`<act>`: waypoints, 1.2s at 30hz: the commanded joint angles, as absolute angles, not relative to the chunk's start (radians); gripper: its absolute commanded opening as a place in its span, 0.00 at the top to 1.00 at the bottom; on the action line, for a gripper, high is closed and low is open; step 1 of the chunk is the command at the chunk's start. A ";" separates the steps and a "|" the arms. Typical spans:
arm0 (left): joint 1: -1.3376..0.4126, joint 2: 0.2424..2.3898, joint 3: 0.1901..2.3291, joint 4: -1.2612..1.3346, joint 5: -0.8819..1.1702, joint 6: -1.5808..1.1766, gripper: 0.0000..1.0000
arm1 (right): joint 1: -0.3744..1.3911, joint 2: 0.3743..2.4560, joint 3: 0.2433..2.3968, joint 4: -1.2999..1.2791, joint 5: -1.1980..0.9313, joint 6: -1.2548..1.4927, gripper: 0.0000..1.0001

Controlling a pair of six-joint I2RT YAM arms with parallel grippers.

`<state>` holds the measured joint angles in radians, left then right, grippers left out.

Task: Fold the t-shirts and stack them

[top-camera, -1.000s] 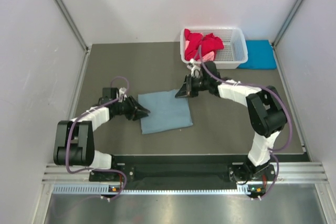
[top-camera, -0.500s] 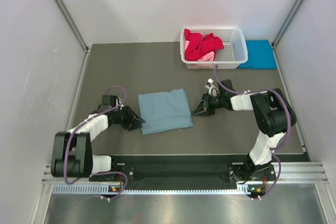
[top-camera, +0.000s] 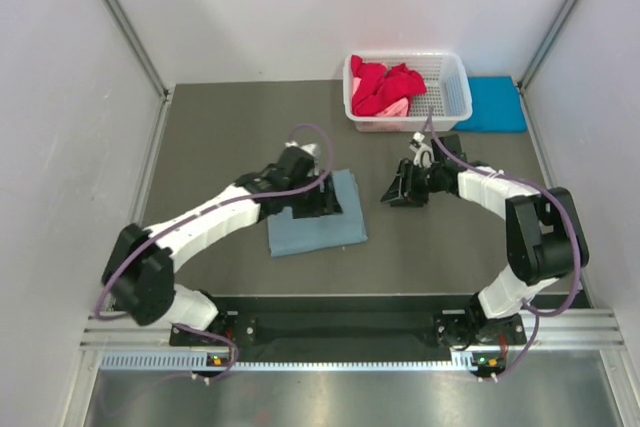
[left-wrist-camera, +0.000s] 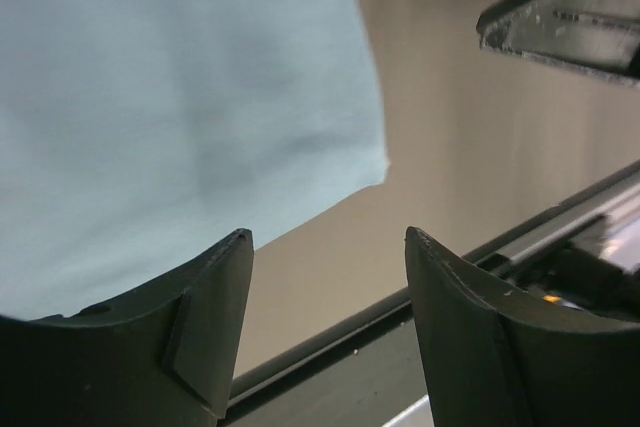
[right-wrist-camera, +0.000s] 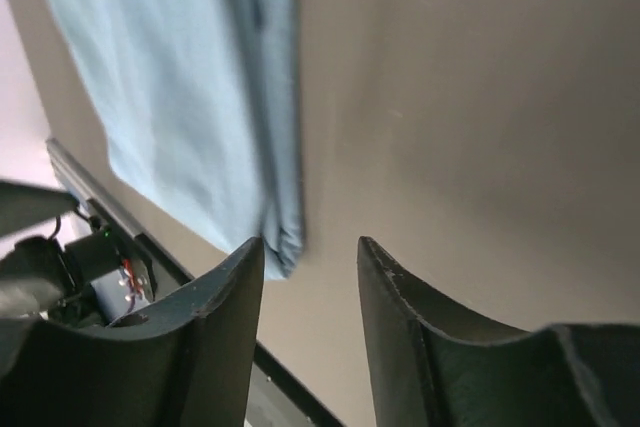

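Since the folded grey-blue shirt (top-camera: 318,233) lies mid-frame on the surface directly under my left gripper (top-camera: 330,205), spread and empty, that arm is nearer. My right gripper (top-camera: 392,195), also spread and empty, sits just right of the shirt's top-to-bottom edge.

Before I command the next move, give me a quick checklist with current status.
1. Left gripper open, empty: ok.
2. Right gripper open, empty: ok.
3. Grey-blue shirt folded flat: ok.
4. Right gripper off the grey-blue shirt, beside its right edge: ok.
5. Grey-blue shirt stacked on the turquoise shirt: not ok, they lie apart.
6. Red and pink shirts folded: not ok, bunched in the basket.
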<state>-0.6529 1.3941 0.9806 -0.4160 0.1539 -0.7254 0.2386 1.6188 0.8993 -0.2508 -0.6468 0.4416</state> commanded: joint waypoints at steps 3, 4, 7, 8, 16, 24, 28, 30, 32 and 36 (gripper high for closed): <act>-0.801 1.636 1.248 -0.564 -0.083 -0.676 0.31 | 0.134 1.525 0.913 -0.388 -0.545 0.419 0.54; -0.810 1.673 1.290 -0.587 -0.107 -0.681 0.31 | 0.112 1.496 0.908 -0.396 -0.535 0.408 0.53; -0.850 1.814 1.455 -0.708 -0.170 -0.689 0.31 | 0.106 1.447 0.874 -0.413 -0.534 0.390 0.52; -0.868 1.859 1.485 -0.731 -0.187 -0.671 0.31 | 0.106 1.436 0.864 -0.407 -0.541 0.388 0.52; -1.123 1.787 1.379 -0.703 -0.485 -0.428 0.13 | 0.104 1.330 0.718 -0.341 -0.583 0.379 0.49; -1.304 1.799 1.262 -0.684 -0.741 -0.361 0.13 | 0.104 1.298 0.698 -0.336 -0.568 0.370 0.48; -1.373 1.877 1.272 -0.615 -0.830 -0.249 0.16 | 0.104 1.295 0.692 -0.330 -0.566 0.373 0.47; -1.388 1.928 1.295 -0.601 -0.848 -0.209 0.18 | 0.104 1.299 0.690 -0.327 -0.566 0.373 0.46; -1.396 1.968 1.305 -0.574 -0.850 -0.177 0.18 | 0.104 1.302 0.686 -0.327 -0.566 0.371 0.46; -1.396 2.037 1.335 -0.557 -0.859 -0.150 0.21 | 0.104 1.299 0.678 -0.324 -0.558 0.364 0.46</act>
